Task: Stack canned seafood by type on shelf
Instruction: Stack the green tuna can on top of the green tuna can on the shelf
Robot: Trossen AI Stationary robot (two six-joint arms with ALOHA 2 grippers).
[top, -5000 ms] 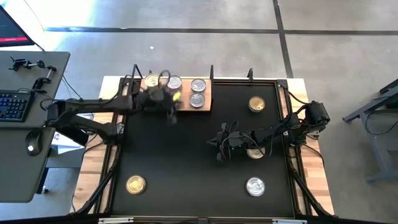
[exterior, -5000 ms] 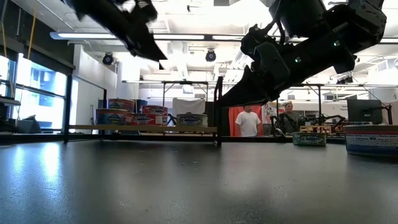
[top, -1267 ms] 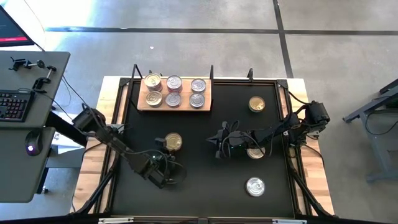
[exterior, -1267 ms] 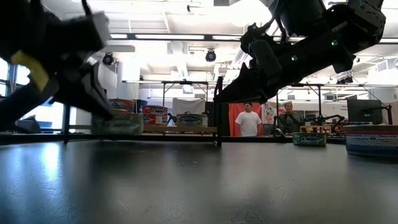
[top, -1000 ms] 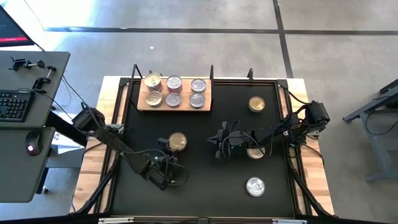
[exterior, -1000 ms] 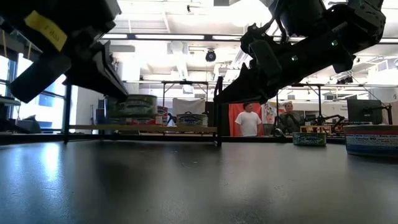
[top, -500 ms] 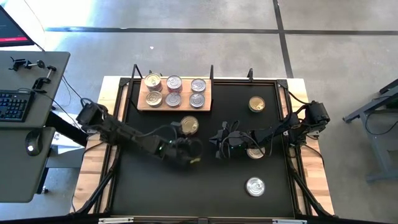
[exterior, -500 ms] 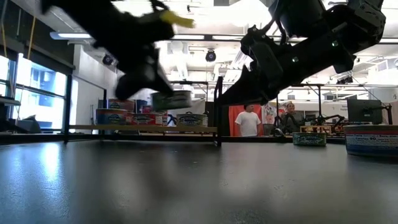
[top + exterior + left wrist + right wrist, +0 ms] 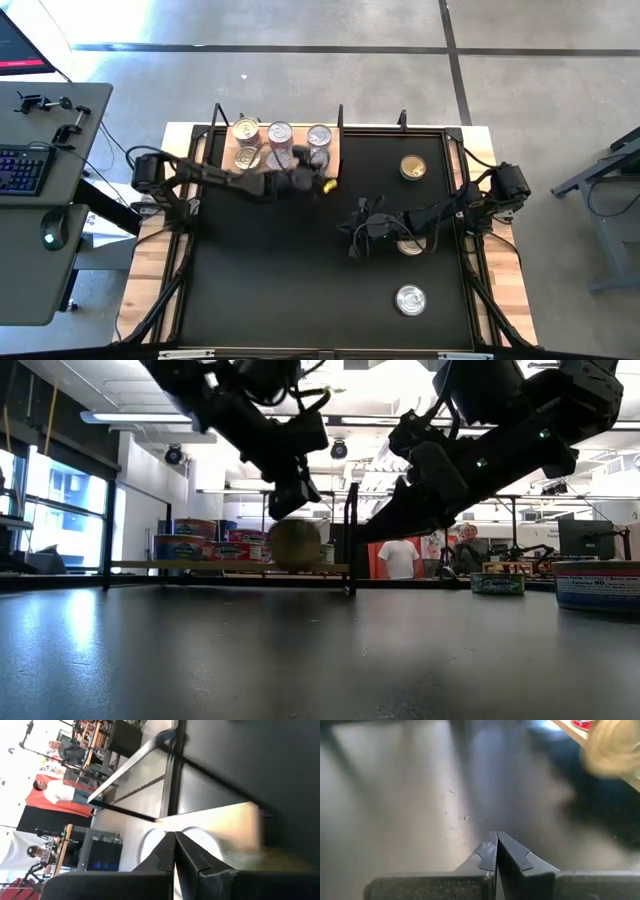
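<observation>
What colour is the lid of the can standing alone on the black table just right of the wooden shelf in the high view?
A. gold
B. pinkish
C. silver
A: the lone can right of the shelf shows a gold lid; the silver-lidded can sits near the front edge.

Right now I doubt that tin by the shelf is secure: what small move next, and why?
Probably hold the left end effector where it is above the shelf before any regrasp: its fingers are shut on the gold tin, which hangs on edge, blurred, at the shelf's front.
</observation>
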